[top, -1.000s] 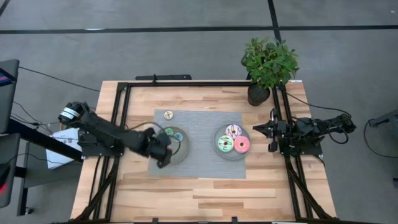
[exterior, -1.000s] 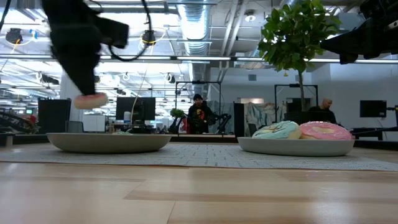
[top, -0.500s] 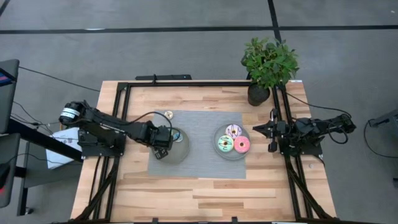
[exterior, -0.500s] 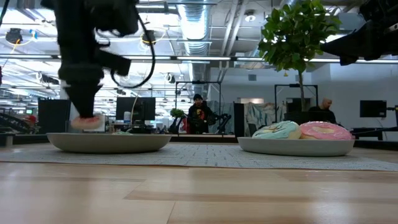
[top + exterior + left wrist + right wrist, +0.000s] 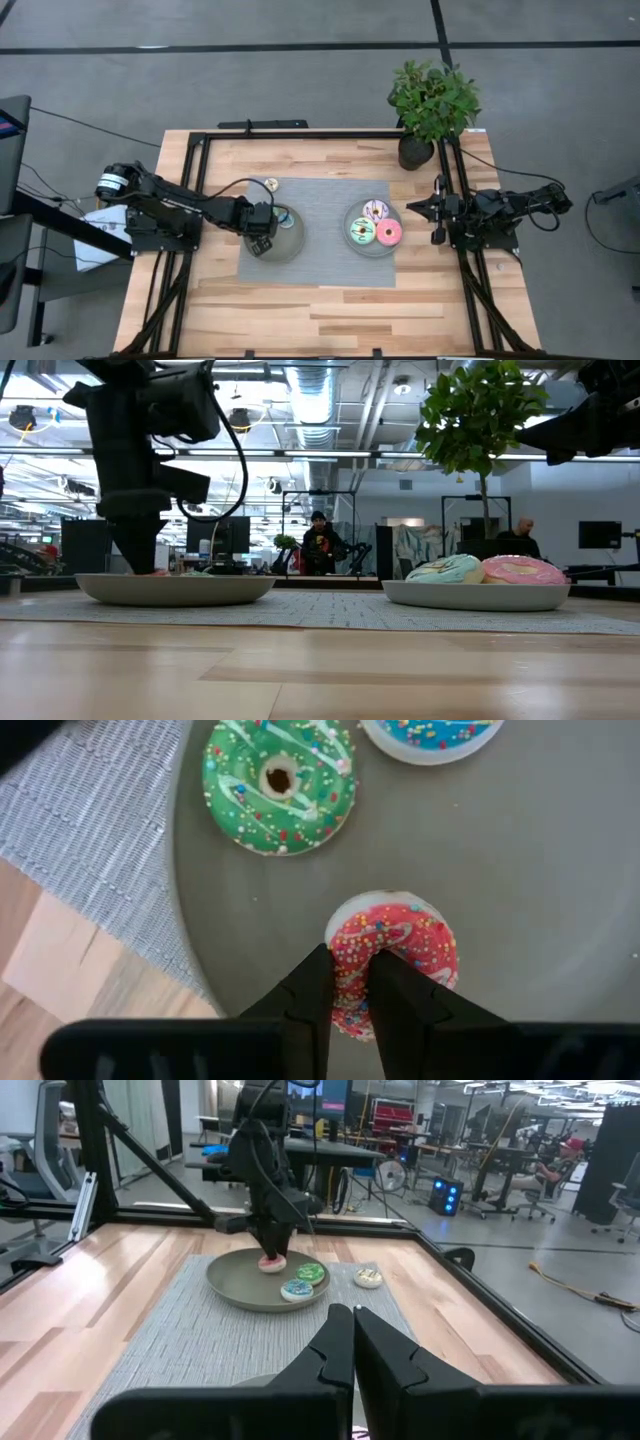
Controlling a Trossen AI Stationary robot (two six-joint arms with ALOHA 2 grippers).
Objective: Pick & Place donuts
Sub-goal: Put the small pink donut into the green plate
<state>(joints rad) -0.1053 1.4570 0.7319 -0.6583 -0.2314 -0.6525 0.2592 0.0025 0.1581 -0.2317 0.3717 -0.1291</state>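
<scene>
The left claw (image 5: 350, 982) stands low over the near-left part of the left grey plate (image 5: 292, 240), its fingers pinched on the rim of the small red donut (image 5: 393, 955), which lies flat on the plate's surface. Beside it on that plate sit the small green donut (image 5: 279, 783) and the small blue donut (image 5: 432, 735), the blue one cut off at the edge of the wrist picture. This looks like the placing step of the red donut: it is down on the plate, and the next move calls for the fingers to spread and the arm to lift straight up without dragging the donut along.

Just past the plate, on the grey mat (image 5: 320, 268), lies the small tan donut (image 5: 271, 185), not yet on any plate. Further right, the second plate (image 5: 371, 248) holds the three large ones: mint-green donut (image 5: 361, 233), pink donut (image 5: 389, 233) and white-lilac sprinkled donut (image 5: 376, 210). At the counter's (image 5: 330, 310) right edge the right claw (image 5: 352, 1318) waits well apart from everything, fingers pressed together on nothing.

In the low view the red donut barely shows behind the plate's rim, and from above the left arm hides it entirely.
</scene>
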